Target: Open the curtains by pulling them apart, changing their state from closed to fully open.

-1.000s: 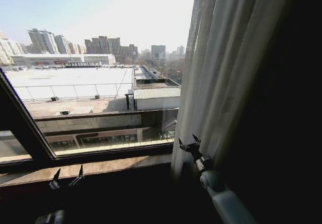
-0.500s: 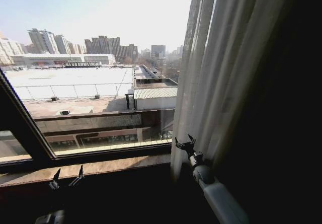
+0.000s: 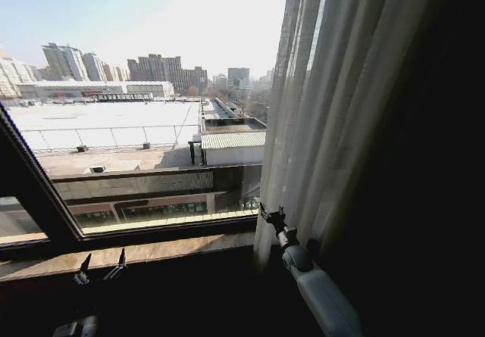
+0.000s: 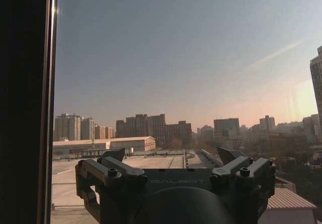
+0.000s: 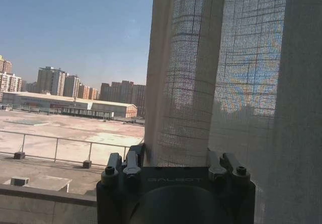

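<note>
At the lower inner edge of the curtain (image 3: 333,102), the right claw (image 3: 270,216) sits with a leading pleat of the sheer fabric between its fingers; in the right wrist view that pleat rises straight up from the gap of the right claw (image 5: 173,164), whose fingers stand moderately apart around the fold, and whether they actually pinch the mesh I cannot tell. From this claw the fabric runs up and off toward the robot's right, its long axis vertical, the pleats already bunched against the dark side of the window (image 3: 136,148); to the claw's left is bare glass and the city beyond. The coming move seems to turn on that one relation: the curtain lies right of the claw, so any further opening would mean carrying the edge rightward, across the pleats, not along them. The right arm is plainly the nearer one. Well apart from it, to its left and lower, the left claw (image 3: 100,267) rests by the sill (image 3: 167,248), fingers spread wide on nothing, facing clear glass in its own view (image 4: 176,176).
</note>
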Tool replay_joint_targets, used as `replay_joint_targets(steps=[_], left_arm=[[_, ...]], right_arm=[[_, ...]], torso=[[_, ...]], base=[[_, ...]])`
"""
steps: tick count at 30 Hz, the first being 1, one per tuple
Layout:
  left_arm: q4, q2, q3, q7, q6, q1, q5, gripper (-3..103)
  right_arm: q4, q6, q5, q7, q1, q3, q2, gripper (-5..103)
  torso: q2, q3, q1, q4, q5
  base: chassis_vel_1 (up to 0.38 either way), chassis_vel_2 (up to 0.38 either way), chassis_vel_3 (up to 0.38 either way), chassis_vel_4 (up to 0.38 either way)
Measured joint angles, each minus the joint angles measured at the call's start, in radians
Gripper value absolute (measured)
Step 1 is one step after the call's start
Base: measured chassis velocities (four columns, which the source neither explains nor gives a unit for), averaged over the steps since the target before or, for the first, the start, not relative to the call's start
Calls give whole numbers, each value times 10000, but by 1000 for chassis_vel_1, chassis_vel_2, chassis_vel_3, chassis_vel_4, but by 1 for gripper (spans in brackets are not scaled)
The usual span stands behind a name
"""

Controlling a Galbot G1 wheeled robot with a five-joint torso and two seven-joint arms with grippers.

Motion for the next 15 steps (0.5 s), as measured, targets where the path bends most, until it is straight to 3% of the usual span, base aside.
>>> replay_joint_targets(steps=[3, 8, 11, 15], left_arm=[[0, 0, 0, 0, 0, 0, 0, 100], [0, 0, 0, 0, 0, 0, 0, 100], [0, 0, 0, 0, 0, 0, 0, 100], [0, 0, 0, 0, 0, 0, 0, 100]], right_arm=[[-2, 64, 60, -75, 41, -25, 9, 42], [-2, 137, 367, -384, 45, -23, 41, 31], [-90, 342, 491, -774, 92, 48, 138, 15], [-145, 424, 664, -982, 99, 63, 165, 4]], torso=[[0, 0, 0, 0, 1], [0, 0, 0, 0, 1], [0, 0, 0, 1, 1], [0, 0, 0, 0, 1]], base=[[0, 0, 0, 0], [0, 0, 0, 0], [0, 0, 0, 0], [0, 0, 0, 0]])
